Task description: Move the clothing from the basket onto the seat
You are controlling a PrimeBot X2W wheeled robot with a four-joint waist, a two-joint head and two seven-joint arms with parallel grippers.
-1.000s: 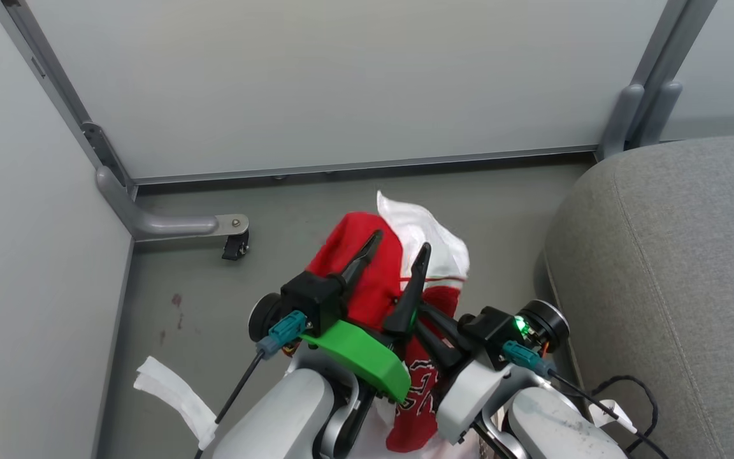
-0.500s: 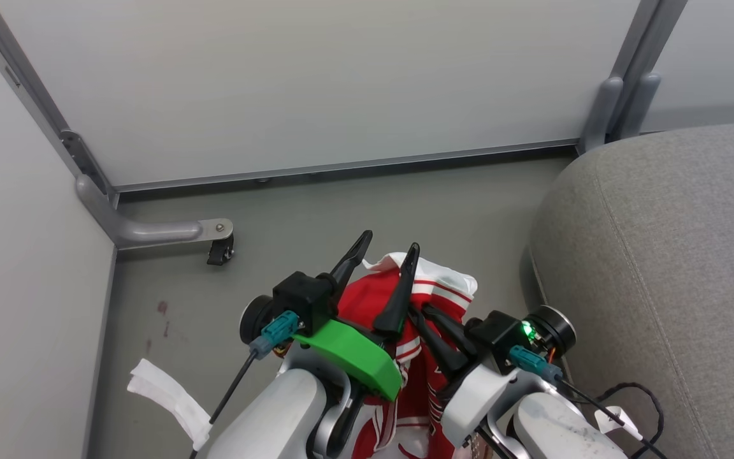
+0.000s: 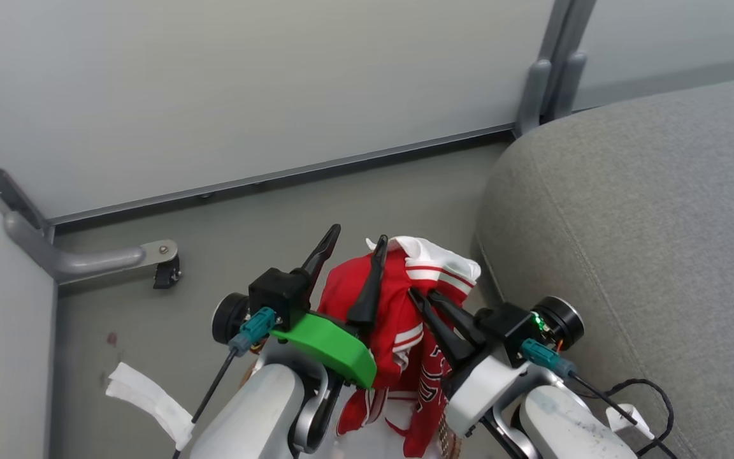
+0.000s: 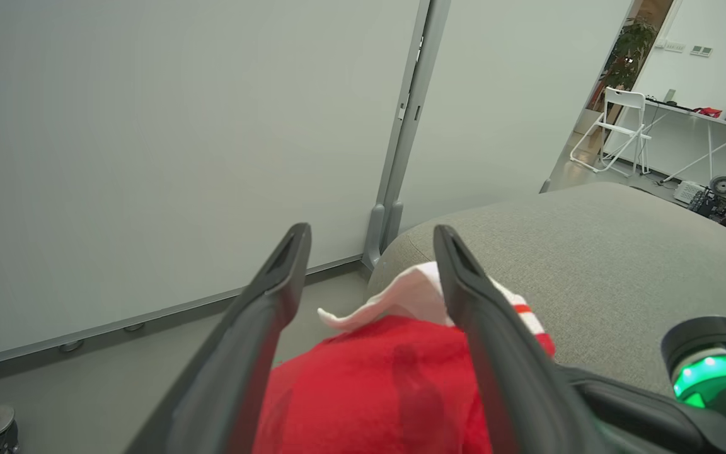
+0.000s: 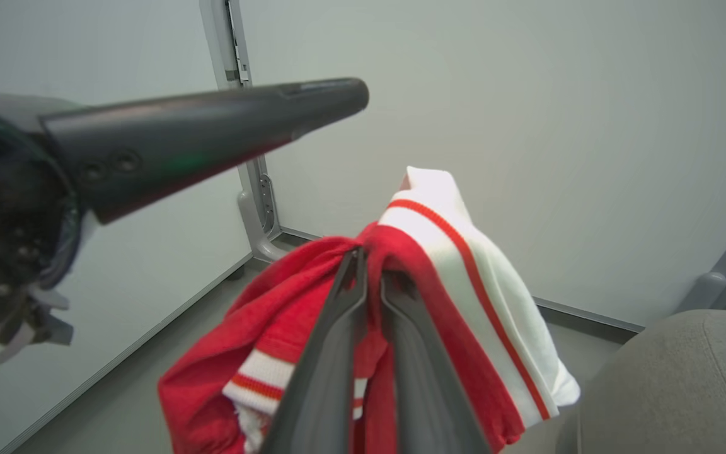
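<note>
Drooping now: clothing (image 3: 392,299) pinched by right end effector (image 3: 421,294), left end effector (image 3: 358,234) wide.

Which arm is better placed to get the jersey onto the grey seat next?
Right. The right gripper is shut on the jersey and is nearer the seat; the left gripper stands open.

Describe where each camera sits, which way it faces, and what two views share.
Head view: from the head, down at the floor; both forearms, open left gripper, right gripper shut on jersey.
Left wrist view: along its spread fingers toward wall and seat.
Right wrist view: along its pinched fingers toward wall; a left finger crosses above.
Shared: both wrist views show jersey and seat.
</note>
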